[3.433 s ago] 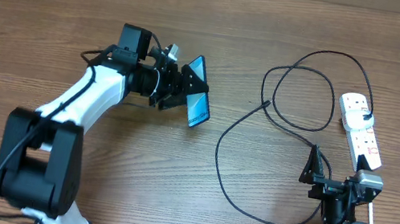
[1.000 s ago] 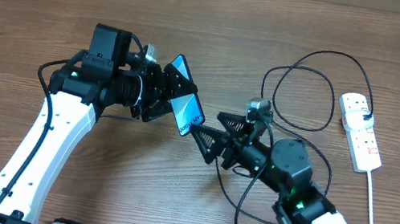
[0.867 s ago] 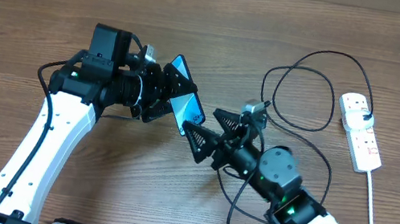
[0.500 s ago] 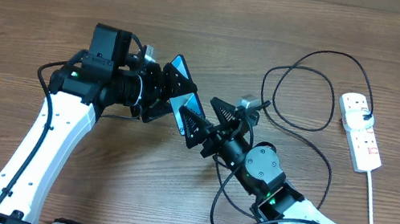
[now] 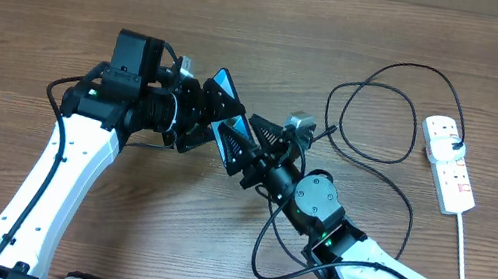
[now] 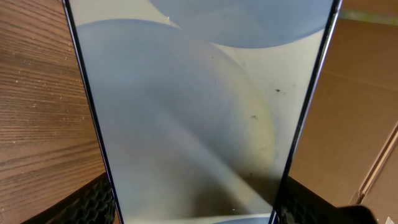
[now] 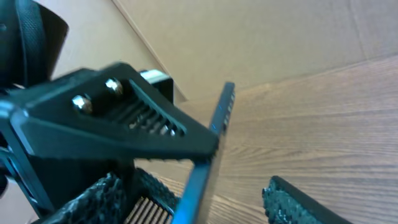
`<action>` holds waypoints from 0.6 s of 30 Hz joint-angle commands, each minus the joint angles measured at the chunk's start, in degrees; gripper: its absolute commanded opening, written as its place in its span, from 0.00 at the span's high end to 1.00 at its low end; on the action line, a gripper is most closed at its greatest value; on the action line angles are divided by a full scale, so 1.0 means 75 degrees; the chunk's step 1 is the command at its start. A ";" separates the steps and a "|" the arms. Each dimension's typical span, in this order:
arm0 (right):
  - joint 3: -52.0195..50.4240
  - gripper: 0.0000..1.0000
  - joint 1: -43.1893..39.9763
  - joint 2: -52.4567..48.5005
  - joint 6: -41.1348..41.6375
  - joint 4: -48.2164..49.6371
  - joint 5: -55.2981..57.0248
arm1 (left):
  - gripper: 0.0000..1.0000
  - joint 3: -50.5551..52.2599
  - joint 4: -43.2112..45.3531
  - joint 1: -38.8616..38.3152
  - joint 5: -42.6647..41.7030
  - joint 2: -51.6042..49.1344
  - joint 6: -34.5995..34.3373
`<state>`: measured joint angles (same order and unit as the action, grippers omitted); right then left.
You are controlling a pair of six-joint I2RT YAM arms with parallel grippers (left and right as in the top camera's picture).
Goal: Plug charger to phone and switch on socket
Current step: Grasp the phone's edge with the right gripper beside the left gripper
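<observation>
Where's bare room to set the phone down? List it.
Free: back-left table beyond the left arm; the front middle, between both arms. Crowded: centre, where the arms meet around the phone; right side, among charger cable loops and the power strip.

The phone (image 7: 216,130) stands edge-on between the right gripper (image 7: 196,198)'s spread fingers (image 7: 292,199), nearer one pad (contact unclear). Above the pincer, the left gripper (image 7: 206,147)'s black screw-studded finger (image 7: 124,118) lies against the phone's long side edge.
</observation>
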<state>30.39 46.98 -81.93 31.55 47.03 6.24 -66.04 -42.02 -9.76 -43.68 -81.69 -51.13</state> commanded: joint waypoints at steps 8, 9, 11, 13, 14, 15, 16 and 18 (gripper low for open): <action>0.0166 0.43 0.0041 -0.0009 0.0009 -0.0050 -0.0271 | 0.58 -0.0219 0.0061 -0.0003 -0.0099 0.0157 -0.0105; 0.0166 0.47 0.0041 -0.0009 0.0009 -0.0050 -0.0274 | 0.59 -0.0219 0.0061 -0.0003 -0.0099 0.0157 -0.0105; 0.0166 0.55 0.0041 -0.0012 0.0009 -0.0085 -0.0274 | 0.59 -0.0219 0.0061 -0.0009 -0.0108 0.0157 -0.0108; 0.0166 0.64 0.0041 -0.0012 0.0009 -0.0111 -0.0274 | 0.58 -0.0219 0.0061 -0.0029 -0.0117 0.0157 -0.0163; 0.0166 0.70 0.0044 -0.0009 0.0009 -0.0117 -0.0280 | 0.58 -0.0219 0.0076 -0.0058 -0.0114 0.0157 -0.0163; 0.0166 0.73 0.0044 -0.0009 0.0009 -0.0117 -0.0312 | 0.58 -0.0219 0.0093 -0.0079 -0.0108 0.0157 -0.0166; 0.0166 0.77 0.0044 -0.0009 0.0012 -0.0111 -0.0341 | 0.58 -0.0219 0.0093 -0.0108 -0.0087 0.0157 -0.0163; 0.0166 0.81 0.0044 -0.0012 0.0012 -0.0114 -0.0396 | 0.58 -0.0219 0.0090 -0.0134 -0.0087 0.0157 -0.0163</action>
<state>30.44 47.03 -81.93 31.64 45.87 4.10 -66.04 -41.82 -10.00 -43.20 -81.69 -51.57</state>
